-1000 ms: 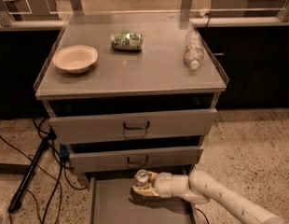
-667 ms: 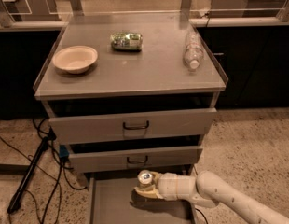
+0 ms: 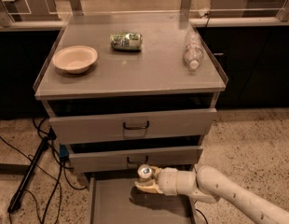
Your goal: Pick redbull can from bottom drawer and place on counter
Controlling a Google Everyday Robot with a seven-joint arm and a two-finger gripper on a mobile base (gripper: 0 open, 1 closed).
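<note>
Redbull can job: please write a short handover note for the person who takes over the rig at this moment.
Gripper: low over the open bottom drawer, jaws shut on the redbull can.
Can: upright in the grasp, seemingly just above the drawer floor, not yet out of the drawer.
Counter: holds a bowl, a green can and a clear bottle lying on its side.
Done: the grasp.
Left: lift the can out, set it on the counter, release.
</note>
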